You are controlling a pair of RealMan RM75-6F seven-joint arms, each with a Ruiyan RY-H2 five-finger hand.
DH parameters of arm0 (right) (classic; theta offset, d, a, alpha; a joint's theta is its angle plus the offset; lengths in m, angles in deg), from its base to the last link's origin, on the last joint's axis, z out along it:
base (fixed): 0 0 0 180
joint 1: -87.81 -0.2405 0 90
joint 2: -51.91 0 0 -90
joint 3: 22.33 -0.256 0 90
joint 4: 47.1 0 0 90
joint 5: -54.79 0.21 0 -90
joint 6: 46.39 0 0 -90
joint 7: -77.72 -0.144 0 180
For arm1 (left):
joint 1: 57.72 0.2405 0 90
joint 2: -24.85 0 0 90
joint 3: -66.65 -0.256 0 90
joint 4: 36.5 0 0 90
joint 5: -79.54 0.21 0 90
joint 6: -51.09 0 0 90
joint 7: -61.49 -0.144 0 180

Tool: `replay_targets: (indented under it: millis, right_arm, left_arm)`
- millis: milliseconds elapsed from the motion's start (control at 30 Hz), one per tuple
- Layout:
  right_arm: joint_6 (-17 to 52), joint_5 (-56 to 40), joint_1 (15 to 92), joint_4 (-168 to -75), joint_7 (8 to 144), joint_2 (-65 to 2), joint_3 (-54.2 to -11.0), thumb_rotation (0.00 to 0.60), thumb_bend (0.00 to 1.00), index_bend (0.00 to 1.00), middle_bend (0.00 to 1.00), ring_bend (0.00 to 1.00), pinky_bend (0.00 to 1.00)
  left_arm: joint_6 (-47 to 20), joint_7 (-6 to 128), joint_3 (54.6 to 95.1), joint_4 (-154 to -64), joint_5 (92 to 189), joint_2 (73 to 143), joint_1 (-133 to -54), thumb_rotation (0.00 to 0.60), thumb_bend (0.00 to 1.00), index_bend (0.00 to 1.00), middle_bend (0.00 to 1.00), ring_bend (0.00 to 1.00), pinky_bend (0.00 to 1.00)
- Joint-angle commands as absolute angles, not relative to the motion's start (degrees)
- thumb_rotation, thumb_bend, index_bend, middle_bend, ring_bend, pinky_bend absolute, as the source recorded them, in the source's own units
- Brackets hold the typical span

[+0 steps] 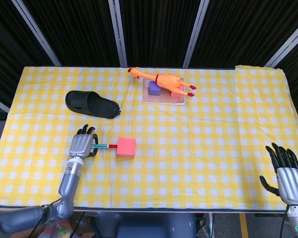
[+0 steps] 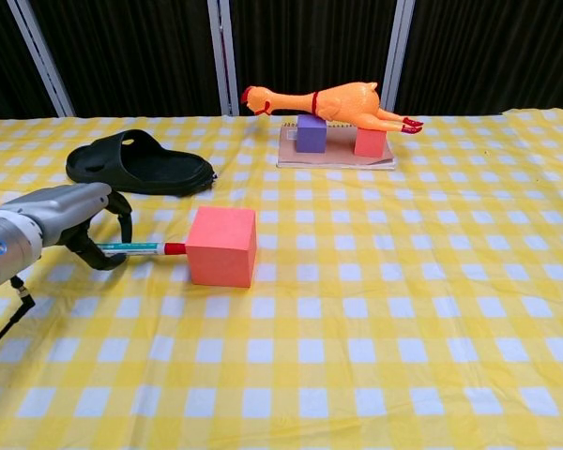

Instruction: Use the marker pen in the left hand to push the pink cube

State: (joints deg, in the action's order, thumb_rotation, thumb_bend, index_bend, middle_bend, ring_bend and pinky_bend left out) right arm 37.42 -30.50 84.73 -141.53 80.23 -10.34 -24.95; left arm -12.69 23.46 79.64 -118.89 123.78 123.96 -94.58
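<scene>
**Marker tip against the pink cube**

At the near right edge of the head view, the right hand (image 1: 289,179) hangs off the table corner with its fingers spread and nothing in them. The chest view does not show it.

Nearer the table's left side, the left hand (image 2: 86,217) has its fingers curled around the marker pen (image 2: 139,248), which lies level and points right. The pen's red tip touches the left face of the pink cube (image 2: 221,246). The cube sits on the yellow checked cloth (image 2: 403,309), left of the table's middle.

Beyond the hand lies a black slipper (image 2: 139,163), apart from the cube. At the far centre, a rubber chicken (image 2: 330,100) rests across a purple block (image 2: 311,132) and a red block (image 2: 369,142), both on a flat board (image 2: 333,159).
</scene>
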Motion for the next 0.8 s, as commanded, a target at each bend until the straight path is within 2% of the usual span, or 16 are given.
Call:
replay_targets:
  millis: [33,333,800]
  right_arm:
    - [37.5,-30.5,84.8,-141.6,80.2,-10.3,-25.0,0.600,0.38,0.00,0.00,0.00,0.00]
    - [37.6,-30.5,84.8,-141.7,79.8,-10.1,-24.9,0.600,0.38,0.00,0.00,0.00,0.00]
    - [37.6,-30.6,84.9,-141.6,79.8,-10.3,-25.0,0.600,0.38,0.00,0.00,0.00,0.00]
  left_arm:
    - [-12.6,22.0,80.1,-119.3,123.2,125.7,-96.1,0.600,0.52,0.56,0.14,0.02,0.14]
    - [-13.7,19.2,80.8,-119.9,121.6,128.4,-98.6,0.600,0.52,0.56,0.14,0.02,0.14]
    - [-16.0,15.2,80.2,-123.9,118.6,126.1,-99.3,0.600,0.53,0.56,0.14,0.03,0.14]
